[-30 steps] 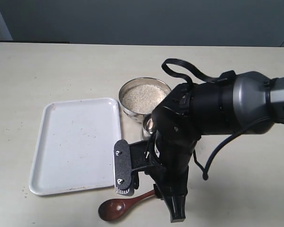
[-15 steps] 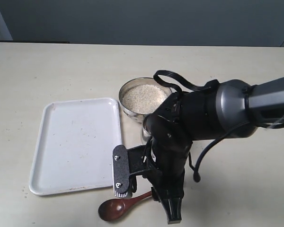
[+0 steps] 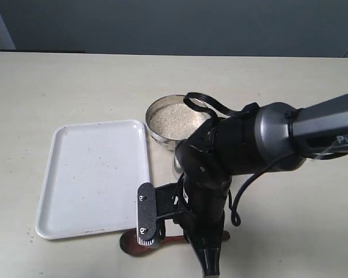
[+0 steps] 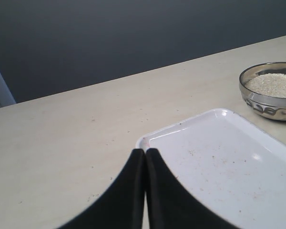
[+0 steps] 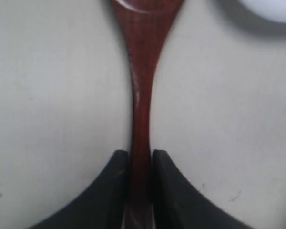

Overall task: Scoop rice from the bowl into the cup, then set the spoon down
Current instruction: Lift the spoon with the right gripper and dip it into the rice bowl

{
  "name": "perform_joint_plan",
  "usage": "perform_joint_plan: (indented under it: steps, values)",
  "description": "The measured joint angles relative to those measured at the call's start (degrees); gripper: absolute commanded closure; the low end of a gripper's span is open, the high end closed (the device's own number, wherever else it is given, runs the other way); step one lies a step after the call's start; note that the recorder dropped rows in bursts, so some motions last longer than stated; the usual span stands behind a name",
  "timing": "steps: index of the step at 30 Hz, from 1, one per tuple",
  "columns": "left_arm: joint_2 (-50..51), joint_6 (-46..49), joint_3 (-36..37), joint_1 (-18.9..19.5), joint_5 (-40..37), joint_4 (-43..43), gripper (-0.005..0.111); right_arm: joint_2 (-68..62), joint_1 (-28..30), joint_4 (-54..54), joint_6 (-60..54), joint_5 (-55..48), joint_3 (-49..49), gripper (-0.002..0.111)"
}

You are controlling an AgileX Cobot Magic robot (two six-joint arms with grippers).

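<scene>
The dark reddish-brown spoon (image 5: 142, 71) lies flat on the table just in front of the tray. My right gripper (image 5: 140, 155) is shut on its slender handle, one finger against each side. From the exterior view the right arm (image 3: 209, 191) leans down over the spoon (image 3: 129, 243), hiding part of it. The steel bowl (image 3: 160, 136) holding the rice (image 3: 175, 119) stands behind the arm. Only a sliver of the cup (image 3: 177, 165) shows beside the arm. My left gripper (image 4: 145, 151) is shut and empty, held up off to the side, clear of the tray.
A white rectangular tray (image 3: 93, 174) with a few specks lies left of the bowl, and its corner (image 5: 271, 9) shows in the right wrist view. The bowl (image 4: 269, 102) with rice also appears in the left wrist view. The tabletop runs on below the spoon.
My right arm has come down onto the spoon and its jaws have closed on the handle. The spoon's oval end is now partly covered by the wrist camera.
</scene>
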State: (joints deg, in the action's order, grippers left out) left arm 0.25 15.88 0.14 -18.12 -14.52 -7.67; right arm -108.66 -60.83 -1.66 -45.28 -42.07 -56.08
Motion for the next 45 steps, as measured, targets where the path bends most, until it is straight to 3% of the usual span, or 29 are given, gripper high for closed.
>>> perform_joint_plan:
  steps: [7,14,17,27,38,45]
  values:
    - [0.0,0.0,0.0,0.0,0.0,0.0,0.106,1.89,0.0,0.6,0.2,-6.13,0.27,0.109]
    - [0.0,0.0,0.0,0.0,0.0,0.0,0.106,18.52,0.0,0.15,0.23,-9.31,0.27,0.109]
    - [0.0,0.0,0.0,0.0,0.0,0.0,0.106,23.7,0.0,6.66,4.5,-9.18,0.27,0.109]
    - [0.0,0.0,0.0,0.0,0.0,0.0,0.106,23.96,0.11,50.99,29.52,-9.29,0.27,0.109]
    - [0.0,0.0,0.0,0.0,0.0,0.0,0.106,8.99,5.73,62.17,31.53,-14.17,-10.66,0.109]
    - [0.0,0.0,0.0,0.0,0.0,0.0,0.106,3.15,5.87,66.84,29.55,-9.89,-12.71,0.109]
